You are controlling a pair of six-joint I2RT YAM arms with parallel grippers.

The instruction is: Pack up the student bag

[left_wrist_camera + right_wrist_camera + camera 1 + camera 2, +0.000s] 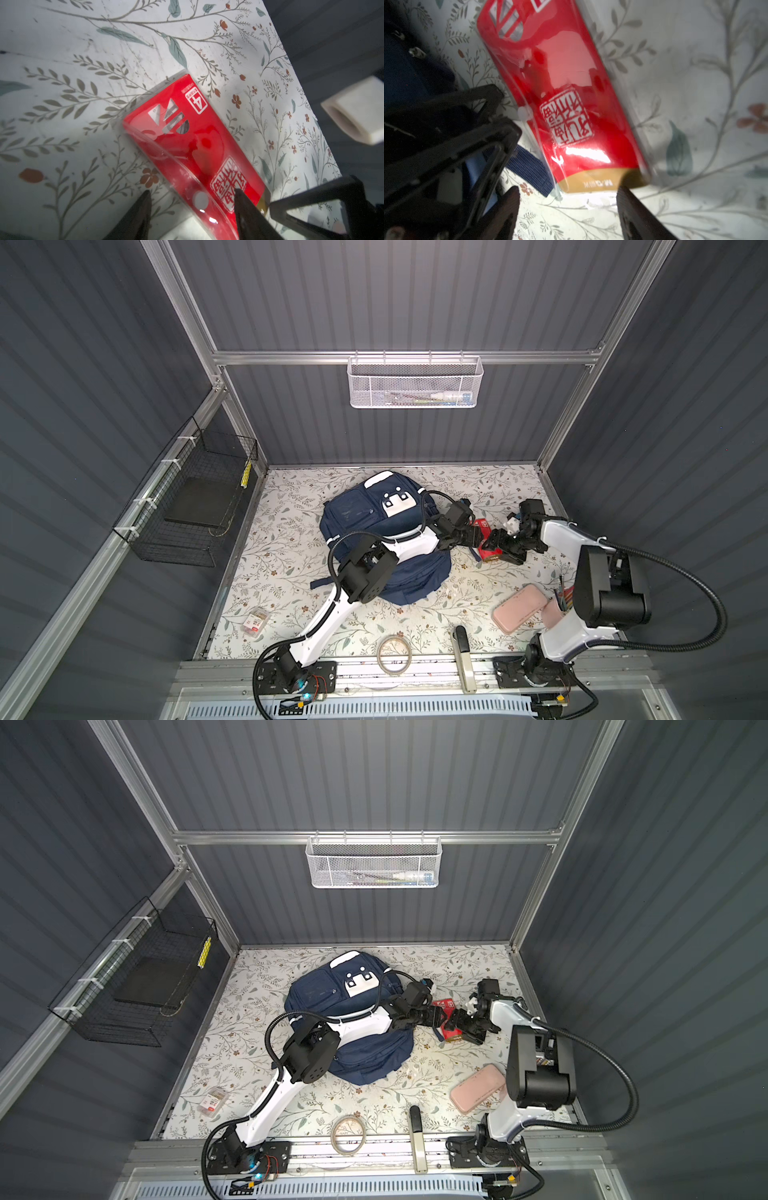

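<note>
- Left arm (322, 618), right arm (561, 639): white shells, black boxy joints.
- Cable (656, 645): black corrugated hose looping off each arm.
- Base (324, 674): black screwed plate, red wires, blue light.
- Left gripper (192, 192), right gripper (566, 190): black fingers, hollow triangular frames.

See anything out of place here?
Yes. The tape roll and a black-and-cream tool lie partly over the table's front edge, on the metal rail. The pink pencil case sits closed beside a pink cup with pencils sticking out.

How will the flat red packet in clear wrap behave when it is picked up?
The red packet looks thin and flat, so it is probably light and slightly bendy. Its glossy clear wrap shows glare, so it may slip. Lying flat on the table, it should not roll.
</note>
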